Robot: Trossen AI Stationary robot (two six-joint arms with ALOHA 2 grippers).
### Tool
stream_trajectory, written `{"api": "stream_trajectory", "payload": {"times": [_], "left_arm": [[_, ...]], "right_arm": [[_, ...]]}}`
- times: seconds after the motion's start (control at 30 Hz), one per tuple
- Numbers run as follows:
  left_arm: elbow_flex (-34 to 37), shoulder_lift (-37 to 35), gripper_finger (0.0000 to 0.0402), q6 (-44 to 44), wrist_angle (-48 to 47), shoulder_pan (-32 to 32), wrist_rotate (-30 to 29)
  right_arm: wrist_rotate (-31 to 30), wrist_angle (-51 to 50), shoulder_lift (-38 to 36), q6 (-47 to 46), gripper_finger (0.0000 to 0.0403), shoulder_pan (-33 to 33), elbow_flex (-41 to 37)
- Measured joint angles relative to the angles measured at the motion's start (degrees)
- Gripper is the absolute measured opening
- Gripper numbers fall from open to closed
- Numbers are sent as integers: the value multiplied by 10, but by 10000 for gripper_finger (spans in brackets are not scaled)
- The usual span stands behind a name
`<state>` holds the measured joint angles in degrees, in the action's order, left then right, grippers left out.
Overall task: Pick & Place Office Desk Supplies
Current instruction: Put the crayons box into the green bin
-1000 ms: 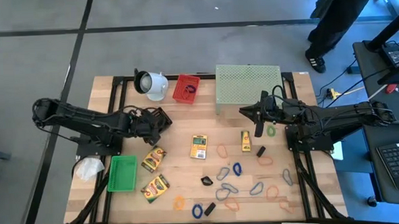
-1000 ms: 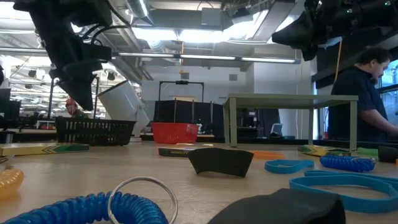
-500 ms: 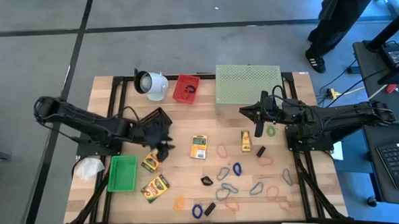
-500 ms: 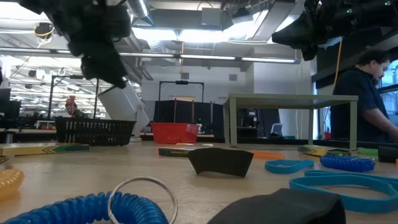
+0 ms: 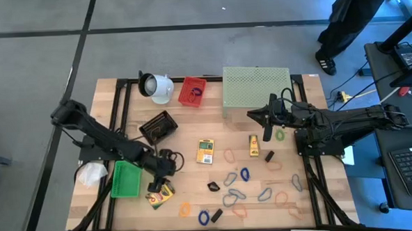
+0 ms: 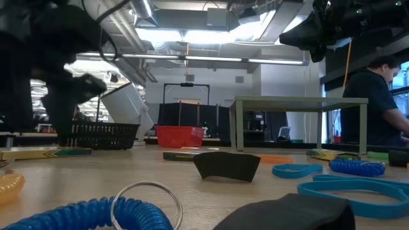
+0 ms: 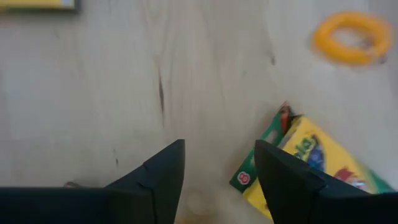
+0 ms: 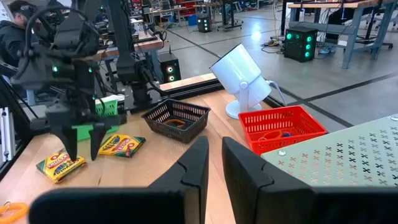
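My left gripper [image 5: 160,179] hangs open, pointing down over the near left of the table. It is between two yellow-green crayon boxes: one [image 8: 59,165] toward the near edge and one [image 8: 121,144] toward the far side. In the left wrist view the near box's corner [image 7: 311,165] shows past one fingertip, reaching into the gap between the open fingers. My right gripper [image 5: 266,134] waits in the air in front of the green mesh stand [image 5: 256,89]. Its fingers [image 8: 198,165] are nearly together with nothing between them.
A black basket [image 5: 158,126], a red basket [image 5: 192,92] and a white cup-shaped object [image 5: 156,86] stand at the far left, and a green basket [image 5: 125,178] at the near left. Rubber bands [image 5: 230,156], oval clips [image 5: 234,194], black clips [image 5: 213,186] and a further box [image 5: 206,150] lie mid-table. A person stands beyond the table's right side.
My left gripper has gone from above the black basket toward the table's near edge and down, rolling and tipping its fingers downward on the way. It now hangs between the two crayon boxes. The black basket stays where it was.
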<state>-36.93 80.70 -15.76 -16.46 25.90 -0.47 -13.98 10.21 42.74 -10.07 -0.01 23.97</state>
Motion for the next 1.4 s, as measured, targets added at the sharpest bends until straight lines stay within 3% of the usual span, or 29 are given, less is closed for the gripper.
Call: {"api": "stream_trajectory", "payload": {"times": [0.33, 0.8, 0.9, 1.1, 1.4], "left_arm": [[0, 52, 143, 1, 46, 5, 61], [-2, 93, 120, 53, 51, 50, 0], [-2, 94, 96, 80, 48, 59, -21], [-2, 96, 10, 115, 48, 64, -26], [-28, 91, 1, 139, 35, 61, -70]], "right_arm": [[-2, -3, 0, 0, 49, 0, 0], [-1, -4, 0, -8, 49, 0, 0], [-1, -4, 0, -9, 49, 0, 0], [-1, -5, 0, -9, 49, 0, 0], [-1, -5, 0, -9, 49, 0, 0]]}}
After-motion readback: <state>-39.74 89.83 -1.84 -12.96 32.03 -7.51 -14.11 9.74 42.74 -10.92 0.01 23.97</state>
